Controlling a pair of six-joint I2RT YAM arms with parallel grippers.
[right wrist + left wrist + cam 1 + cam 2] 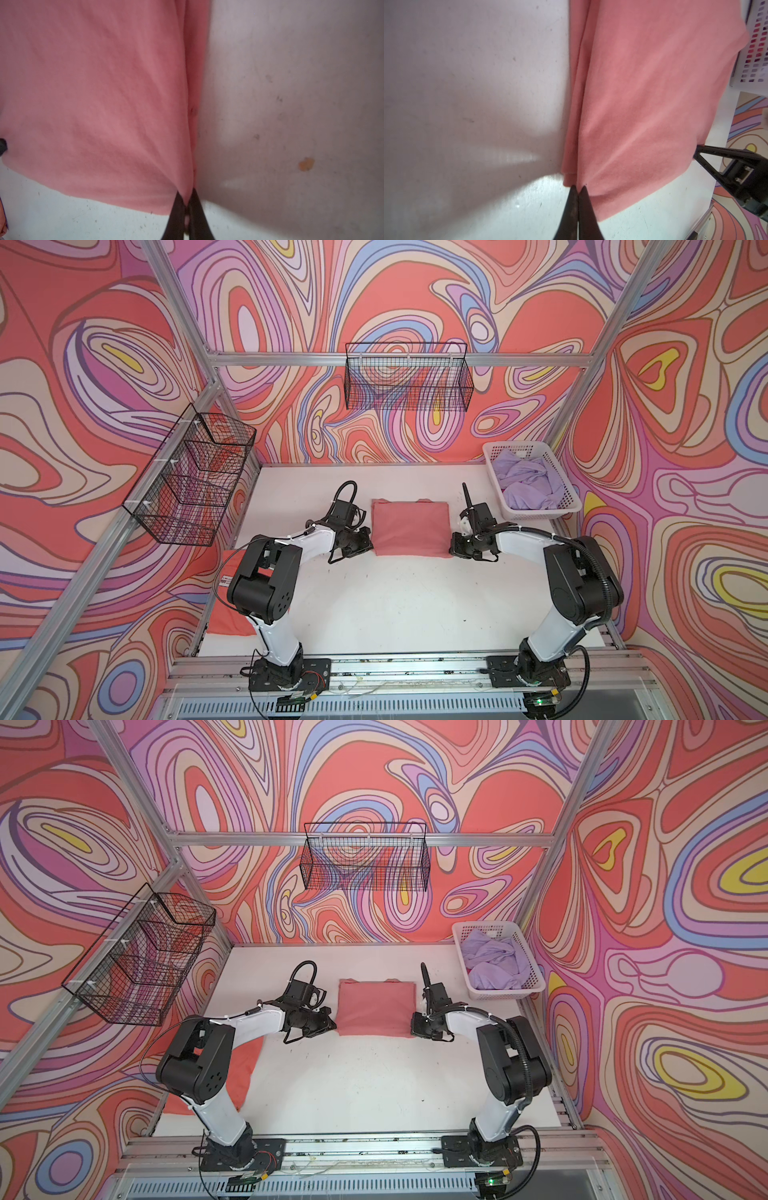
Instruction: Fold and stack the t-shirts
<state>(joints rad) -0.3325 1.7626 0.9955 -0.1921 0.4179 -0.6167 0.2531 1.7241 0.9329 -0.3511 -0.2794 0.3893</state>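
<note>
folded t-shirt (409, 529) laid at table (415, 605) centre between left claw (371, 546) and right claw (452, 548) | second t-shirt (226, 614) laid at left edge | third t-shirt (525, 485) kept in basket (490, 448), far right

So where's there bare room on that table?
Widest: bare table between the arms, nearer than the pink shirt. Also the far strip behind it, left of the basket. Crowded: the middle, where left gripper and right gripper pinch its corners, and the coral shirt by the left edge.
</note>
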